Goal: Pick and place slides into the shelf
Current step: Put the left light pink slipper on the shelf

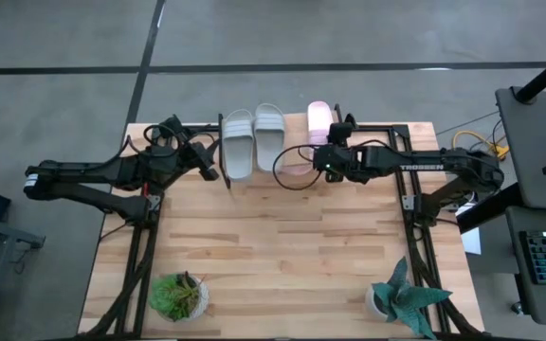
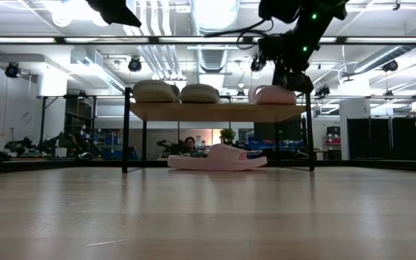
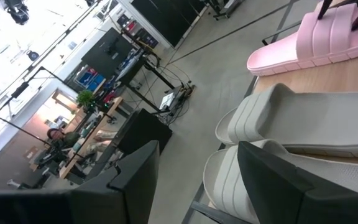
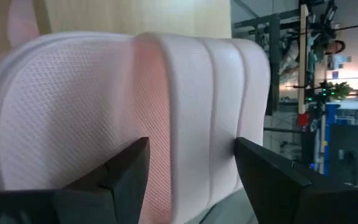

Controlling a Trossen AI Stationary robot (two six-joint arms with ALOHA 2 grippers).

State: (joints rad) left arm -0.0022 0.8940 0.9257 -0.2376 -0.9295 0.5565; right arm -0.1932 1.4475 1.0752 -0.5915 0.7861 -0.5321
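Note:
The shelf (image 2: 215, 112) stands at the table's far edge. Two pale grey slides (image 1: 238, 144) (image 1: 269, 133) rest sole-down side by side on its plank top. A light pink slide (image 2: 269, 94) lies on the plank to their right. A second pink slide (image 2: 219, 157) lies on the table under the shelf. My right gripper (image 4: 191, 146) hovers at the upper pink slide, slanting down, fingers apart on either side of its ribbed strap (image 4: 197, 93). My left gripper (image 3: 197, 149) waits open, raised left of the grey slides (image 3: 303, 118), holding nothing. My right gripper has the upper pink slide's ribbed strap between its spread fingers (image 4: 126, 174). I cannot tell whether either finger touches it. The slide lies flat on the shelf's plank.
Two potted plants (image 1: 178, 296) (image 1: 401, 298) stand near the table's front corners. The wooden table between them and the shelf is bare. A person (image 2: 190, 144) sits in the room far behind the shelf.

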